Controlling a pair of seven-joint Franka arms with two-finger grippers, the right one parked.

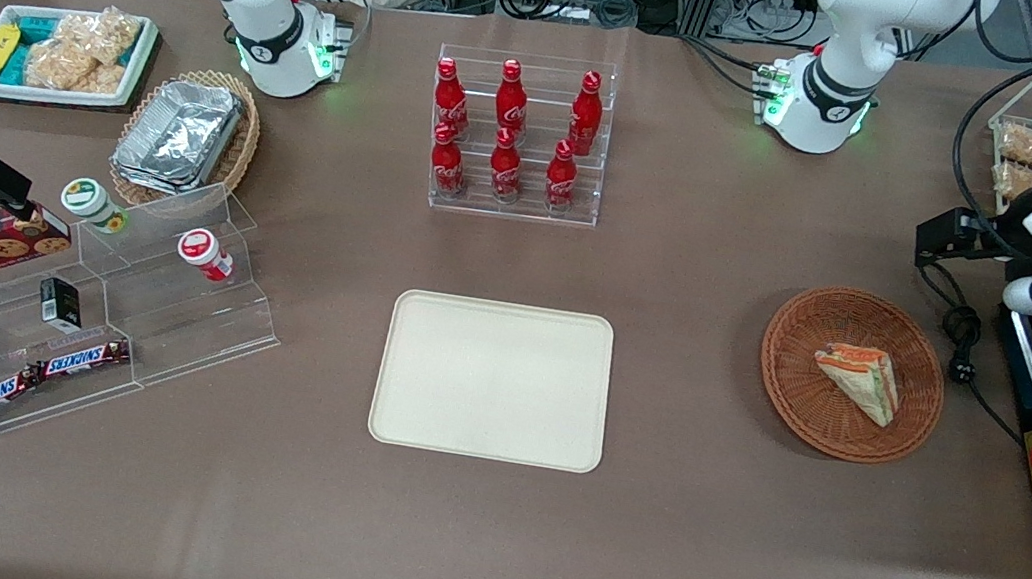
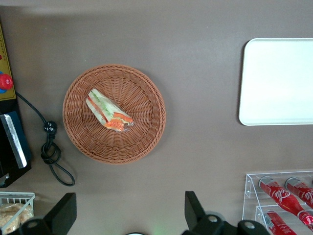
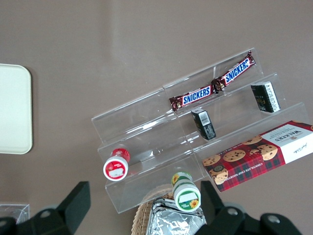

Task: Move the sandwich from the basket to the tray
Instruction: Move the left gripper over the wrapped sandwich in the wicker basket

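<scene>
Centrally on the table (image 1: 664, 532), nearer the front camera than the bottle rack (image 1: 518, 135), lies the bare tray (image 1: 493, 379). Toward the working arm's end sits the basket (image 1: 852, 374), the sandwich (image 1: 859, 376) lying inside it. Above hovers the tool (image 2: 129, 215), fingers spread wide, holding nothing.

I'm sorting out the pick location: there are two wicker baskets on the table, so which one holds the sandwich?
The reddish-brown round basket toward the working arm's end holds the sandwich; the lighter tan basket holds foil trays. The gripper hangs open above it.
</scene>
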